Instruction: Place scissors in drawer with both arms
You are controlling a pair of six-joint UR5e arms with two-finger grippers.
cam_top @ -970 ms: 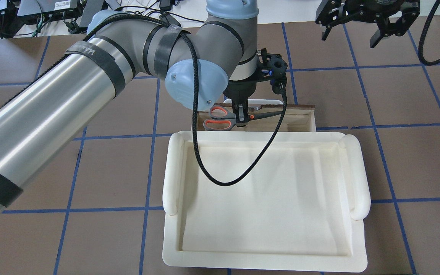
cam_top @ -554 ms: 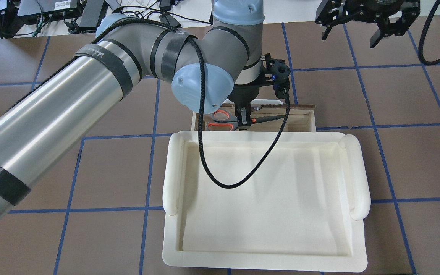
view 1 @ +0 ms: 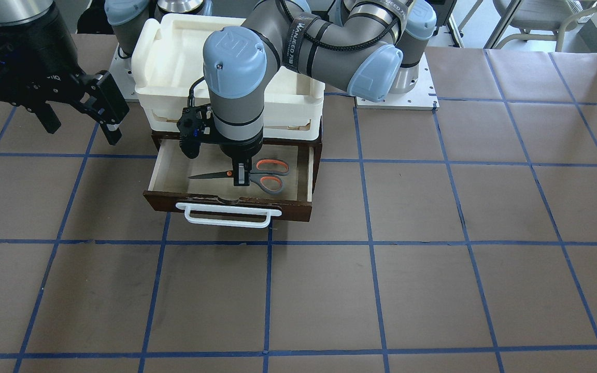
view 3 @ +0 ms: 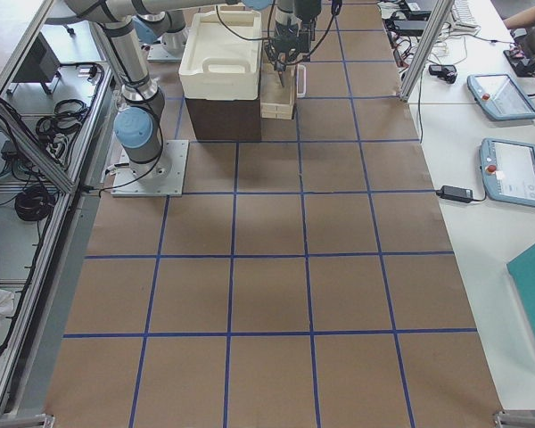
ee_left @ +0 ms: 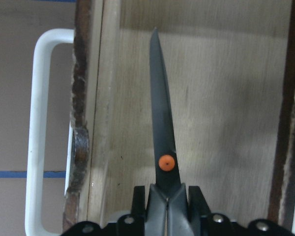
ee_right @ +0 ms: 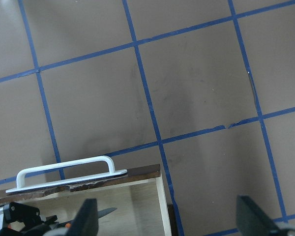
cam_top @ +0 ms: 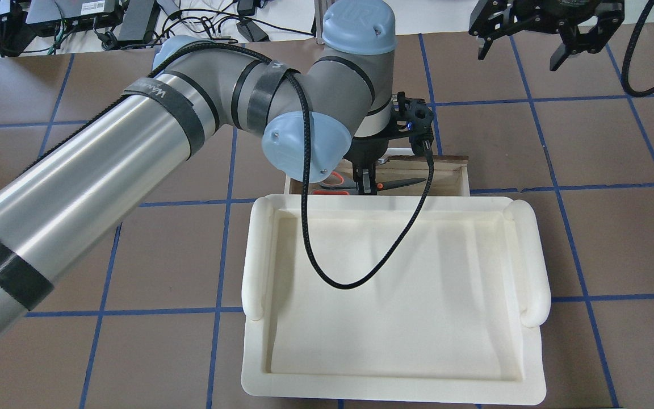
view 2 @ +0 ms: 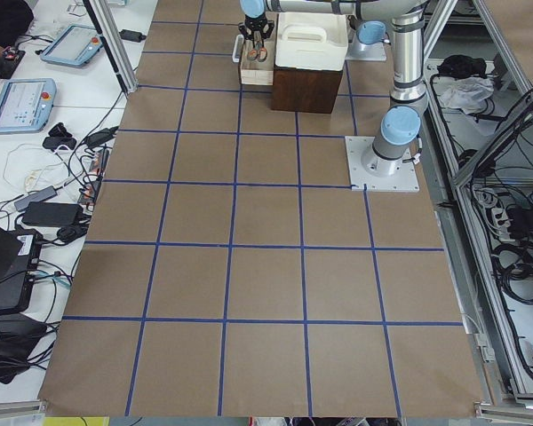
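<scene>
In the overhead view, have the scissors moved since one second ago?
Yes. Held in the left gripper, the scissors have sunk lower into the drawer, closer to the white tray's far rim.

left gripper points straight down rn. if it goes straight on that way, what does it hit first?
The left gripper points down into the drawer: its plywood floor comes first, probably touched by the held scissors before the gripper itself. The gap left is unclear.
</scene>
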